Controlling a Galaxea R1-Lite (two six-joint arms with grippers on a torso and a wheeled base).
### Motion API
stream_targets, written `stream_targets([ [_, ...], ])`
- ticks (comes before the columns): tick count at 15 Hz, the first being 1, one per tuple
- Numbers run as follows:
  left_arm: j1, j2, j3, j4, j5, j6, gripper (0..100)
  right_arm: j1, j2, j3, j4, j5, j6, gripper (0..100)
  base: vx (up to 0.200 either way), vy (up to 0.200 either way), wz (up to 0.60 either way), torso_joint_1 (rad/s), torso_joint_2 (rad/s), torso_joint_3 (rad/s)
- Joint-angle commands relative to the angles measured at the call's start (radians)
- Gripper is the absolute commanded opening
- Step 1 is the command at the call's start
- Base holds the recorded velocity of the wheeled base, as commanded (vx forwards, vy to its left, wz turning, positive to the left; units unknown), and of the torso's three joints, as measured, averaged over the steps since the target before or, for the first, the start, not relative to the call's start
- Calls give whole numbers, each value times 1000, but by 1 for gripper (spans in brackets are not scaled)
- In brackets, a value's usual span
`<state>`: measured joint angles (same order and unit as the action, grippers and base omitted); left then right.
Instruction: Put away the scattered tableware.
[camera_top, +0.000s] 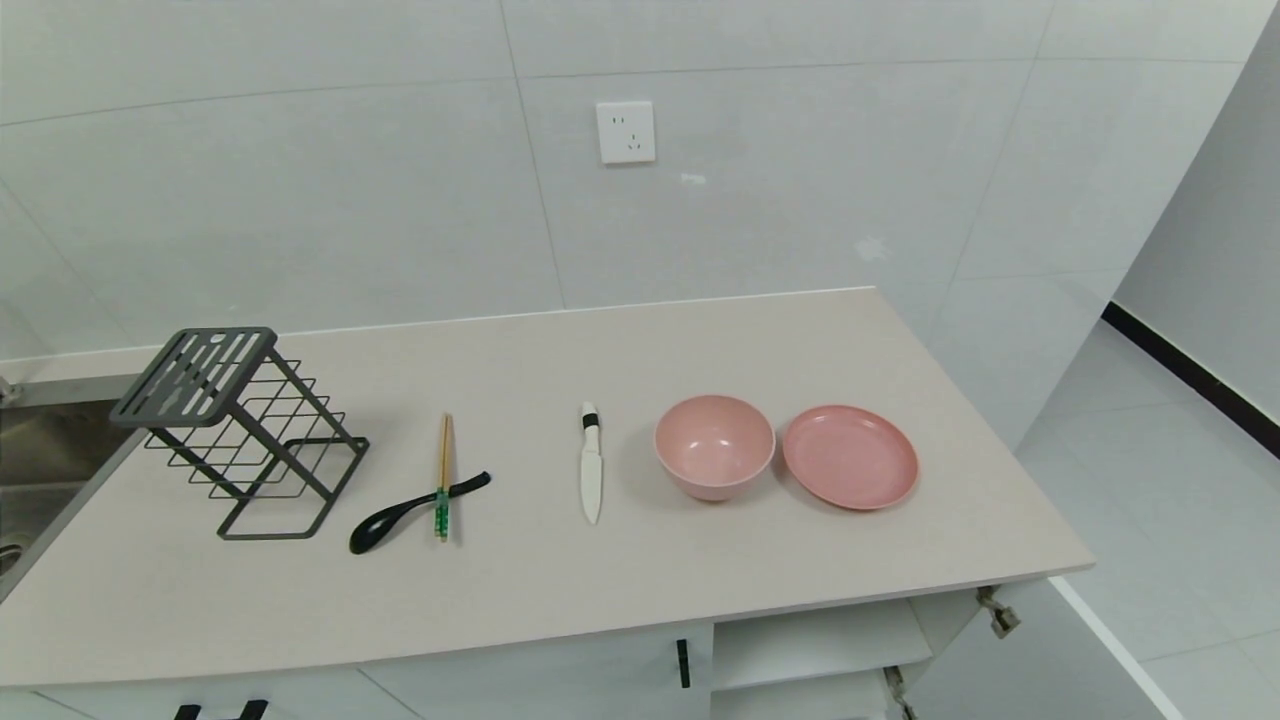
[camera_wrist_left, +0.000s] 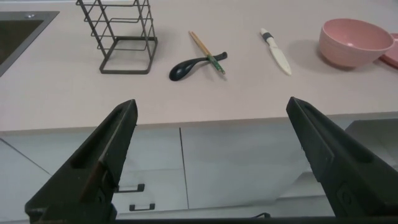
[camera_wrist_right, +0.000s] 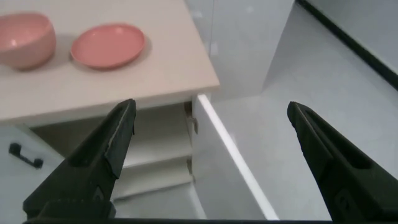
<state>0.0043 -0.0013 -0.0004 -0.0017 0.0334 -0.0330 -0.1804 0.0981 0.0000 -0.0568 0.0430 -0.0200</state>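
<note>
On the beige counter (camera_top: 560, 590) lie a black spoon (camera_top: 405, 511) crossed by a pair of wooden chopsticks (camera_top: 443, 475), a white knife (camera_top: 591, 474) with a black band, a pink bowl (camera_top: 714, 445) and a pink plate (camera_top: 850, 455) just right of it. A dark wire rack (camera_top: 235, 425) stands at the counter's left. My left gripper (camera_wrist_left: 211, 158) is open, held off the counter's front edge, facing the spoon (camera_wrist_left: 189, 65) and knife (camera_wrist_left: 277, 53). My right gripper (camera_wrist_right: 211, 158) is open too, below the counter's right corner, with the bowl (camera_wrist_right: 23, 38) and plate (camera_wrist_right: 107, 45) beyond it.
A steel sink (camera_top: 30, 470) lies left of the rack. Under the counter's right end a white cabinet door (camera_wrist_right: 233, 158) stands open, showing shelves (camera_wrist_right: 155, 149). Closed cabinet doors with black handles (camera_wrist_left: 134, 196) run below the front edge. A tiled wall with a socket (camera_top: 626, 131) backs the counter.
</note>
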Motion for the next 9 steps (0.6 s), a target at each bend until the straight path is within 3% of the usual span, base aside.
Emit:
stream_targets([
  [1,0,1,0,0,0,-1,100,-1,2,0,-124,14,0,100,0,0,0,0,0,0],
  [2,0,1,0,0,0,-2,100,10,9,-6,-199,83,2,100,0,0,0,0,0,0],
  [9,0,1,0,-1,0,-2,100,102,344,-118,-163,279,17,100,0,0,0,0,0,0],
])
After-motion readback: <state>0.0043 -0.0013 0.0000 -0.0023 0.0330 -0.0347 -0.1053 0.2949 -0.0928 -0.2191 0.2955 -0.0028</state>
